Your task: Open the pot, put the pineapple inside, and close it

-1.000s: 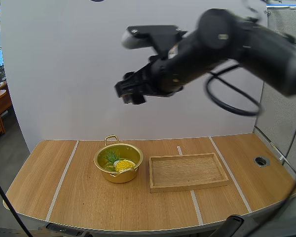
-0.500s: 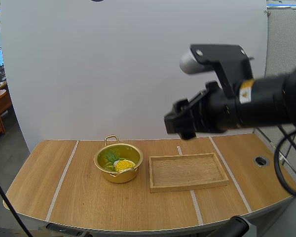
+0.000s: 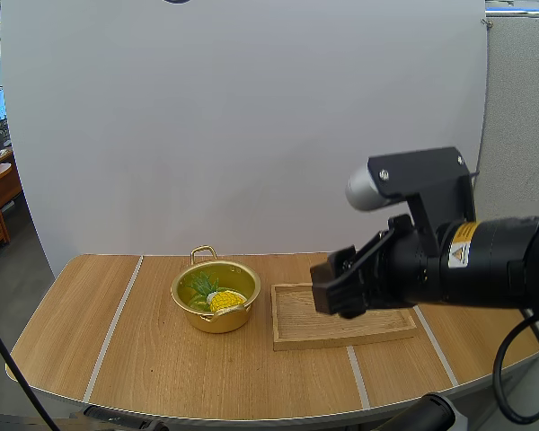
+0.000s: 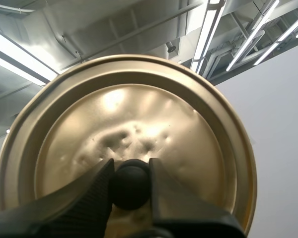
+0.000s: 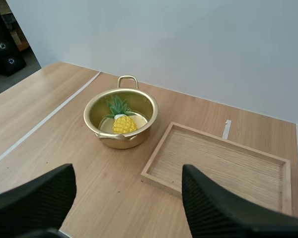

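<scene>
High view: the right pincer (image 3: 334, 289) has dropped and swung right since a second ago, now hanging over the tray (image 3: 295, 321), fingers apart. The pineapple (image 3: 225, 300) lies in the open pot (image 3: 217, 321) on the bench (image 3: 144, 359). The left pincer (image 4: 130, 168) clamps the lid (image 4: 139, 109) by its knob (image 4: 130, 184).

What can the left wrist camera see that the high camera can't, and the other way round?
Left wrist view: a gold lid, its black knob pinched by the left gripper.
High view: the table with the open pot, the pineapple inside it, the tray beside it, and the right gripper raised in front of the tray.
Shared: none of these things.
</scene>
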{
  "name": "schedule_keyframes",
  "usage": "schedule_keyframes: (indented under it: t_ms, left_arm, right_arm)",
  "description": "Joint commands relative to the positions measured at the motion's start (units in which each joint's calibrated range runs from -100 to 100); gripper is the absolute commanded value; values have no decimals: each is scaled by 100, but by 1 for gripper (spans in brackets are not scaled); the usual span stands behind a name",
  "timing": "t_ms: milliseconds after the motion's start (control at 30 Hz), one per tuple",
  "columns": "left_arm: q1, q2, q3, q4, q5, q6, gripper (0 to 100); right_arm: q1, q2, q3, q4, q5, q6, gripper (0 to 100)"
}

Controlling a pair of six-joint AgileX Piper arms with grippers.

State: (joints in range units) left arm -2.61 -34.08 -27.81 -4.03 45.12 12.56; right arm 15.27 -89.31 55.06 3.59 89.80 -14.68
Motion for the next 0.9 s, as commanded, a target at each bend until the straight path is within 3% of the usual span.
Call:
schedule_keyframes:
  t_ms: [0, 300, 333, 467, 867]
  left_arm:
    - [-27, -15, -43, 20, -200, -56, 0]
    - [-27, -15, -43, 20, -200, -56, 0]
    - [-27, -15, -43, 20, -200, -56, 0]
    - [-27, -15, -43, 20, -200, -56, 0]
    - [-27, -15, -43, 20, -200, -56, 0]
  right_arm:
    - [-47, -76, 46, 59, -43, -134, 100]
    - [-70, -165, 251, 73, 72, -154, 100]
    - [-77, -211, 332, 73, 72, -165, 88]
    - [-110, -516, 741, 85, 72, -247, 0]
    - [-150, -922, 900, 161, 56, -247, 0]
